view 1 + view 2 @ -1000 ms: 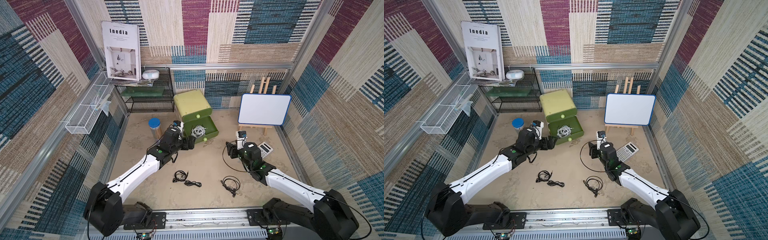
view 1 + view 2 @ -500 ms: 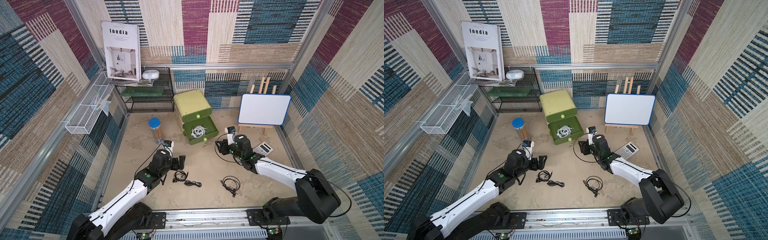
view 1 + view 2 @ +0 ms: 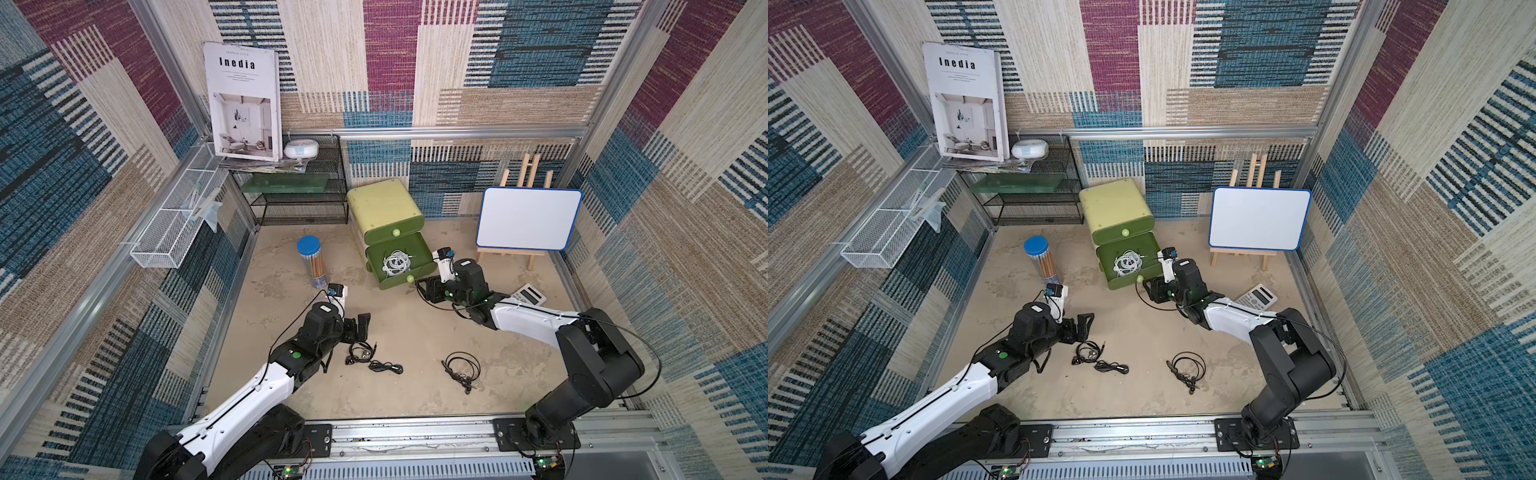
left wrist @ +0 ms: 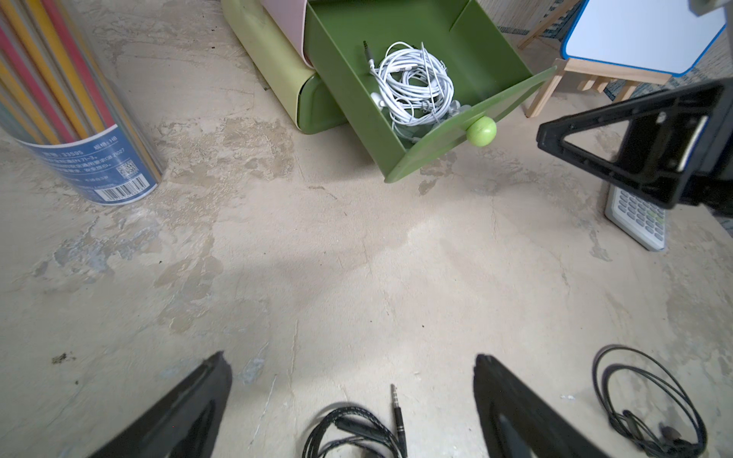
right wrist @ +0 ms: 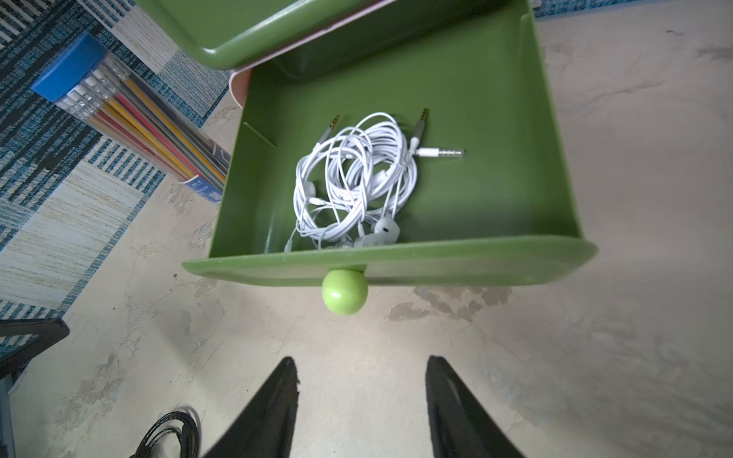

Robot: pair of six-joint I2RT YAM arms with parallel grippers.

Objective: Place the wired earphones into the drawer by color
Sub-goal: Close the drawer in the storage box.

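White wired earphones [image 5: 353,178] lie coiled in the open green drawer [image 5: 515,119] near the table's [image 3: 415,324] back edge. A black earphone coil [image 3: 365,357] and a second black coil [image 3: 461,368] lie toward its front edge. Left gripper [image 4: 351,357] spread wide, empty; right gripper [image 5: 361,359] parted, empty, facing the drawer knob [image 5: 344,291].

The 2 arms, left arm [image 3: 249,395] and right arm [image 3: 528,320], have white shells, black joints, small green dots, thin black cables and black triangular jaws.

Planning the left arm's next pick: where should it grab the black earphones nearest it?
The black earphones lie flat on the tabletop, so come straight down from above and pinch the bunched coil, not the loose jack plug; that clump is thickest.
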